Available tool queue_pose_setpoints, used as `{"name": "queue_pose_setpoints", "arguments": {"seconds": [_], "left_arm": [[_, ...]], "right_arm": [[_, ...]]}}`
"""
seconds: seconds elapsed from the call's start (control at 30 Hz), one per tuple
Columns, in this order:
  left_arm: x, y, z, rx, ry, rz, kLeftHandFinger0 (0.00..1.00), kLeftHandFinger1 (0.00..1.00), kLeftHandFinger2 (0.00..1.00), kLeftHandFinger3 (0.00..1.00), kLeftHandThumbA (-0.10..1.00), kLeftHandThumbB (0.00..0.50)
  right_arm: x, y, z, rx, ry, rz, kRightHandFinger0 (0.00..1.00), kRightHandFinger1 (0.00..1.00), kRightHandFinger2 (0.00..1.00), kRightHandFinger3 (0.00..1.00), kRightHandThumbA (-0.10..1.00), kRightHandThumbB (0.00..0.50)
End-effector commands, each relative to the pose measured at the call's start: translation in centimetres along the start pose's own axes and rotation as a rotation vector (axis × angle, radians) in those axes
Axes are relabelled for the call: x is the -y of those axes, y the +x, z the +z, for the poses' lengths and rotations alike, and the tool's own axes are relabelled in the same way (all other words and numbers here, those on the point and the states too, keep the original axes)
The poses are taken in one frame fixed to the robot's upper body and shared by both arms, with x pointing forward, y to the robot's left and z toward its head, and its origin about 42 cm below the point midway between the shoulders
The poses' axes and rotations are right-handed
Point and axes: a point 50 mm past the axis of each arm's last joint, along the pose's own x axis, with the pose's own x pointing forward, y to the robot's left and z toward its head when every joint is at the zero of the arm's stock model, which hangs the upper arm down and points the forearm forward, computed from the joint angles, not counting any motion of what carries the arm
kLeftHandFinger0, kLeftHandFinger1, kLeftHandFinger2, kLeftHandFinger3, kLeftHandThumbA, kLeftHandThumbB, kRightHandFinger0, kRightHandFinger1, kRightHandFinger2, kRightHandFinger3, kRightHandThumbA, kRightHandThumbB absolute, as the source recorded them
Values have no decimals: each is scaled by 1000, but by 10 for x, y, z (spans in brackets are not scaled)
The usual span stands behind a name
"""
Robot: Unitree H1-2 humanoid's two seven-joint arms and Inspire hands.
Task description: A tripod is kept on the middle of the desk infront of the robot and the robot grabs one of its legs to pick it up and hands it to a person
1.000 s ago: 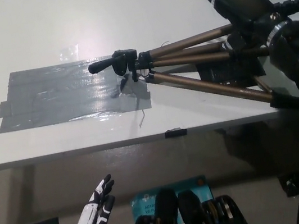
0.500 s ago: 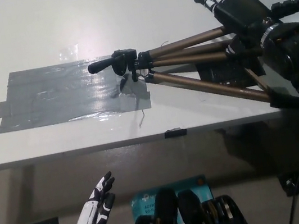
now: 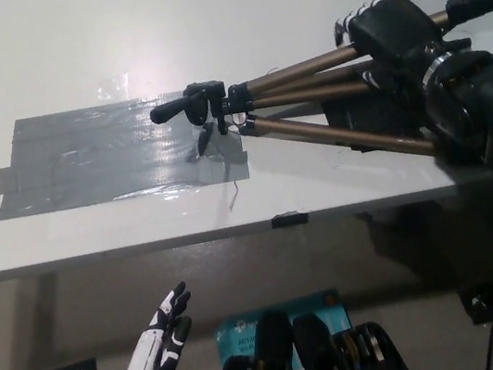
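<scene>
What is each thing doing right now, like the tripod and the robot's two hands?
tripod: lying on its side on the desk, legs spread apart.
right hand: laid over the tripod's top leg; grip unclear.
left hand: open, empty, low down below the desk edge.
grey tape patch: stuck flat on the desk, its right end under the tripod's head.

The tripod [image 3: 307, 95] lies on its side on the white desk [image 3: 65, 45]. Its black head [image 3: 201, 105] sits near the desk's middle, with the handle [image 3: 169, 112] pointing left. Its 3 bronze legs [image 3: 342, 135] fan out toward the right edge, the lowest angling toward the front right corner.
</scene>
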Motion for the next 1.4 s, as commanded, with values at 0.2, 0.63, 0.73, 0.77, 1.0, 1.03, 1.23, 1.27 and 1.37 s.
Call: {"name": "queue_pose_setpoints", "arguments": {"seconds": [0.2, 0.63, 0.73, 0.77, 1.0, 1.03, 1.23, 1.27, 1.37], "left_arm": [[-8, 9, 16, 76, 24, -11, 1000, 1000, 1000, 1000, 1000, 167], [-10, 13, 18, 84, 29, -9, 896, 940, 932, 1000, 1000, 109], [-9, 11, 17, 70, 28, -16, 895, 939, 927, 1000, 1000, 99], [-10, 10, 17, 68, 32, -18, 896, 939, 927, 1000, 1000, 99], [-10, 14, 19, 82, 36, -20, 861, 909, 905, 1000, 1000, 67], [-10, 15, 19, 85, 37, -19, 852, 903, 898, 1000, 1000, 83], [-12, 14, 21, 78, 30, -20, 880, 891, 884, 1000, 1000, 108], [-12, 15, 22, 78, 31, -21, 884, 893, 886, 1000, 1000, 103], [-13, 17, 25, 90, 46, -22, 893, 890, 883, 1000, 1000, 104]], "right_arm": [[64, 5, 0, 159, -84, -678, 0, 69, 543, 160, -100, 248], [115, 11, -7, 106, 180, -830, 0, 317, 807, 812, -100, 188], [144, 14, -6, 84, 200, -879, 0, 235, 768, 815, -100, 223], [148, 14, -6, 83, 200, -884, 0, 233, 775, 833, -100, 226], [183, 28, 6, 124, 187, -924, 0, 218, 747, 769, -100, 223], [185, 31, 9, 136, 180, -917, 0, 229, 763, 781, -100, 247], [184, 43, 23, 147, 150, -883, 0, 197, 730, 673, -100, 253], [184, 44, 24, 145, 141, -878, 0, 182, 710, 614, -100, 263], [185, 50, 27, 148, 116, -835, 0, 74, 547, 496, -100, 227]]}}
